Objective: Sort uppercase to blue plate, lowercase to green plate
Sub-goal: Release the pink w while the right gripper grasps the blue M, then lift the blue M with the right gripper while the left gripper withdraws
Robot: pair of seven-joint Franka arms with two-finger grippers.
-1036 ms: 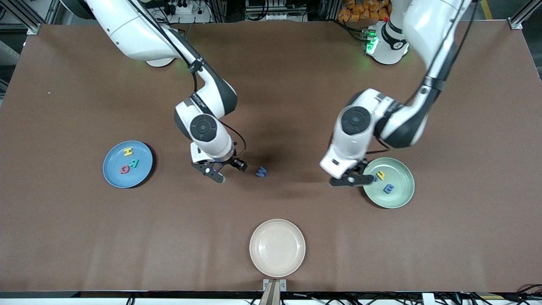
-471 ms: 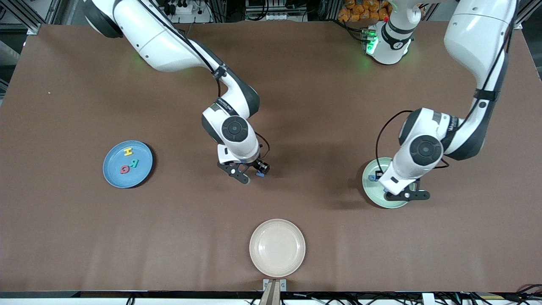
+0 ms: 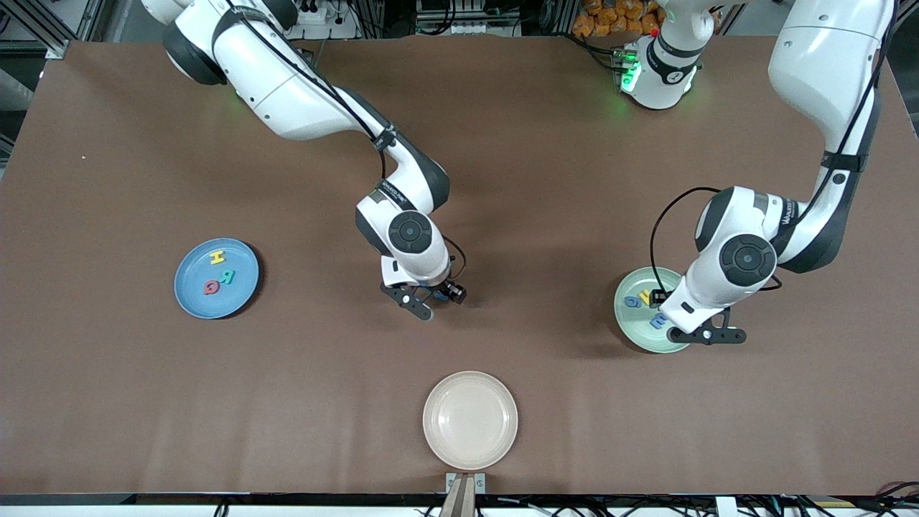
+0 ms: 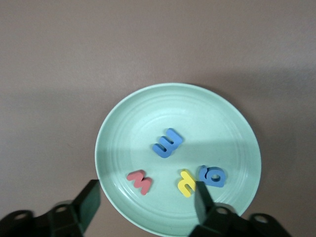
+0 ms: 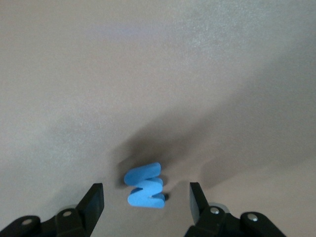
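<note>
Two white robot arms are working over a brown worktop (image 3: 502, 143) seen from above. At the middle of the frame, the right gripper (image 3: 429, 296) is hanging just above the worktop with its fingers spread apart; the wrist view is showing the light-blue M (image 5: 145, 185) lying flat between them, not yet touched. At the left of the frame, the blue plate (image 3: 188, 305) is holding the yellow H (image 3: 217, 257), the teal-green R (image 3: 227, 276) and a red letter (image 3: 212, 287). At the right of the frame, the left gripper (image 3: 706, 335) is hovering over the right side of the green plate (image 3: 623, 321), fingers apart and empty; its wrist view is showing the blue m (image 4: 167, 143), red w (image 4: 139, 181), yellow h (image 4: 185, 182) and blue g (image 4: 212, 176) lying in the plate. A cream plate (image 3: 470, 445) is sitting empty at the bottom centre. The M looks like the last letter to sort. To pick it well, the right gripper should probably be centring over it, lowering until the fingers bracket the foam edges, then closing gently, since the light piece could skid or tip.
</note>
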